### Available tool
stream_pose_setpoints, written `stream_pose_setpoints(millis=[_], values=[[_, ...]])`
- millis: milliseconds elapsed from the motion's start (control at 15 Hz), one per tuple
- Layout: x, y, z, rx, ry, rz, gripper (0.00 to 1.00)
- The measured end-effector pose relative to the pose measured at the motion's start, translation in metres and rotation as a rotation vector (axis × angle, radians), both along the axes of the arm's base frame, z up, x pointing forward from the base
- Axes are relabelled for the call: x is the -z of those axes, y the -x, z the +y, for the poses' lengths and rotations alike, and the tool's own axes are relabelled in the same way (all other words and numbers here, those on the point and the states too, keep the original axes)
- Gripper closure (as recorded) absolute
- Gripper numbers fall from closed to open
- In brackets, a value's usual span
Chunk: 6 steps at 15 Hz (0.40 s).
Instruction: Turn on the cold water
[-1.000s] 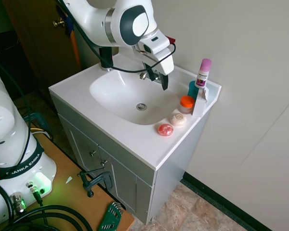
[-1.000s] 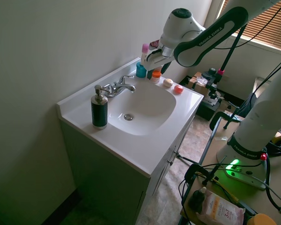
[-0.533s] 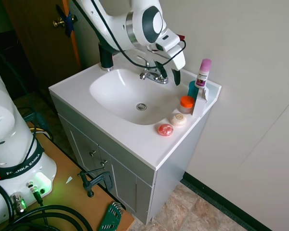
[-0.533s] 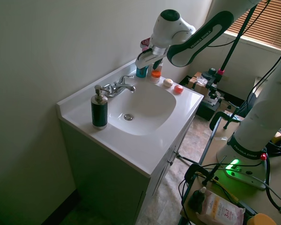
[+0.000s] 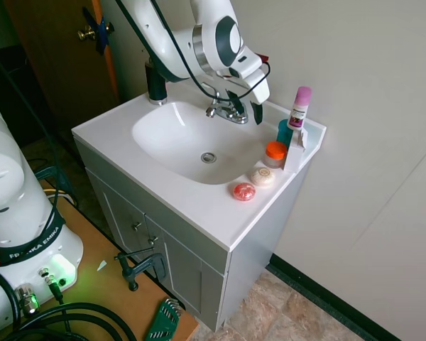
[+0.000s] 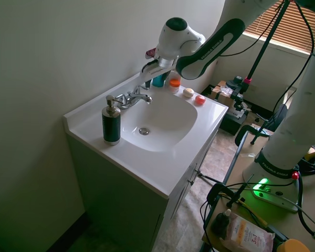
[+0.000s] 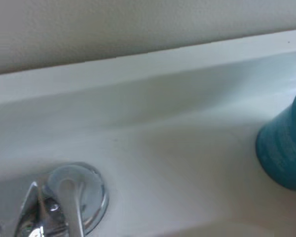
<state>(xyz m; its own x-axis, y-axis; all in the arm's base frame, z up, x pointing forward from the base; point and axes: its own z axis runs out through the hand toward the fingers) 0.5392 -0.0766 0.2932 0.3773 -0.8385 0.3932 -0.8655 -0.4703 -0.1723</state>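
The gripper (image 5: 254,112) hangs just above the back ledge of the sink (image 5: 199,202), whether its fingers are spread or closed cannot be told, and the faucet's right-hand lever (image 7: 73,207) sits close beside it, with a teal cup (image 7: 286,148) on its other side.

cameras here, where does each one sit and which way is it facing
First exterior view: high off the vanity's front corner, facing the sink; arm and pincer show.
Second exterior view: high at the soap dispenser end, facing the window; arm shows.
Wrist view: close above the faucet, facing the backsplash; no robot parts.
Shared: faucet, teal cup.
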Motion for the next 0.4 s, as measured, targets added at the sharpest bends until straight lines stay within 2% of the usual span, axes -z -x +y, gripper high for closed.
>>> stream_pose_setpoints(millis=[267,400], values=[[0.003,0.021,-0.002,-0.01,-0.027,0.039,0.0],[-0.004,0.044,0.0,-0.035,-0.068,0.07,0.0]])
